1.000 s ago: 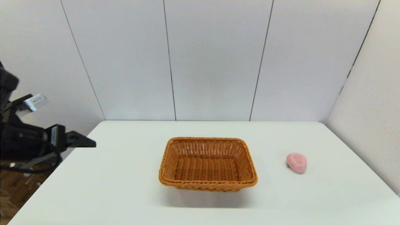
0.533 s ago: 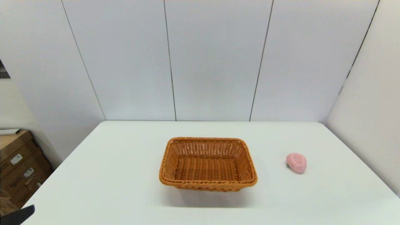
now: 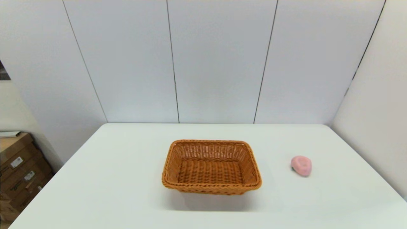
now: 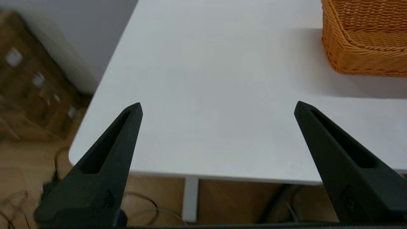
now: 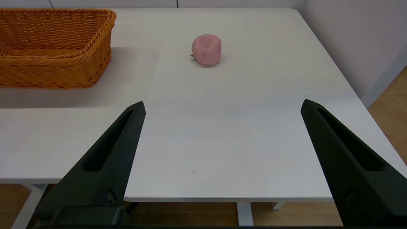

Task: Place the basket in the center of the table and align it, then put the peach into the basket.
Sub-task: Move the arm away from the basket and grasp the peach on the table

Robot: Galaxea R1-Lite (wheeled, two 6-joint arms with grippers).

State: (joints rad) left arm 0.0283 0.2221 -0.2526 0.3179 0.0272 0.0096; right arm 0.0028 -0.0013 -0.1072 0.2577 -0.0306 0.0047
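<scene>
Wicker basket (image 3: 211, 167) centered on tabletop (image 3: 111, 178); peach (image 3: 301, 165) well apart to its right. Left hand (image 4: 217, 106) and right hand (image 5: 222, 105) released, parked at near edge.

basket (image 3: 211, 167): orange wicker, upright, empty, mid-table (image 3: 127, 190) | peach (image 3: 301, 165): pink, right of basket, apart

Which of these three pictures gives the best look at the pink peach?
The right wrist view: the peach sits nearest there, lying on the table with its dimpled end showing. The head view shows it small, right of the basket. The left wrist view does not show it.
</scene>
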